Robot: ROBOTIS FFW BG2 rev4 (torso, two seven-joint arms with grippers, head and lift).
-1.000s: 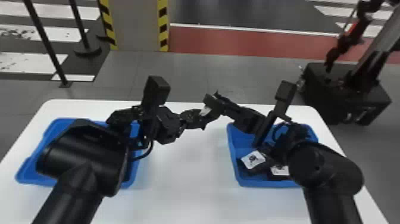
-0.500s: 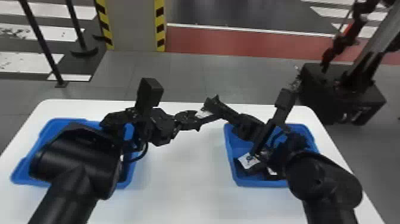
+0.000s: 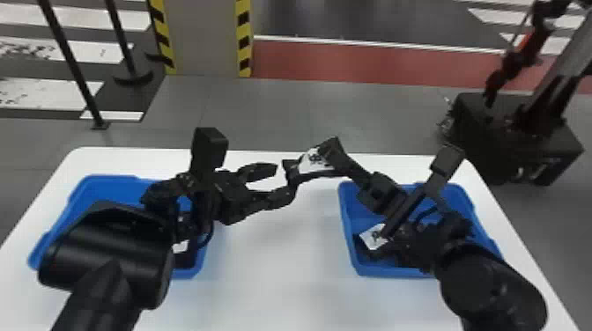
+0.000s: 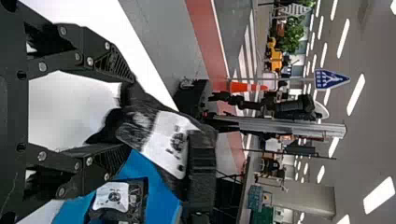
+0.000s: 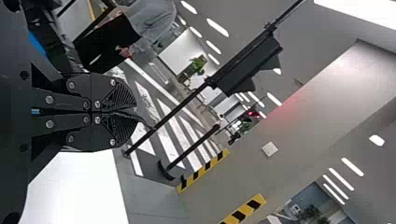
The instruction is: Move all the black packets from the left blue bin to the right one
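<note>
Nearest, the left arm [image 3: 105, 259] and right arm [image 3: 493, 281] reach over a white table [image 3: 273, 281], each partly covering a blue bin. In the left blue bin [image 3: 105, 189], a packet with a white label [image 3: 180, 246] shows past the left arm, mostly covered. In the right blue bin [image 3: 352, 259], another black packet with a white label [image 3: 373, 237] lies toward the side facing the left bin, partly under the right arm. Farther over the table, the left gripper [image 3: 284, 181] has its fingers apart, pointing toward the right gripper [image 3: 335, 155]. The right gripper's fingers are together, clamped on one end of a raised black packet [image 3: 312, 162], above the table and between the bins. The packet's other end is at the left gripper's fingertips; I cannot tell whether they touch it. Past the table are black posts [image 3: 70, 66], a yellow-and-black striped pillar [image 3: 205, 35] and a dark boxy base [image 3: 506, 145] on the gray floor [image 3: 273, 114].
</note>
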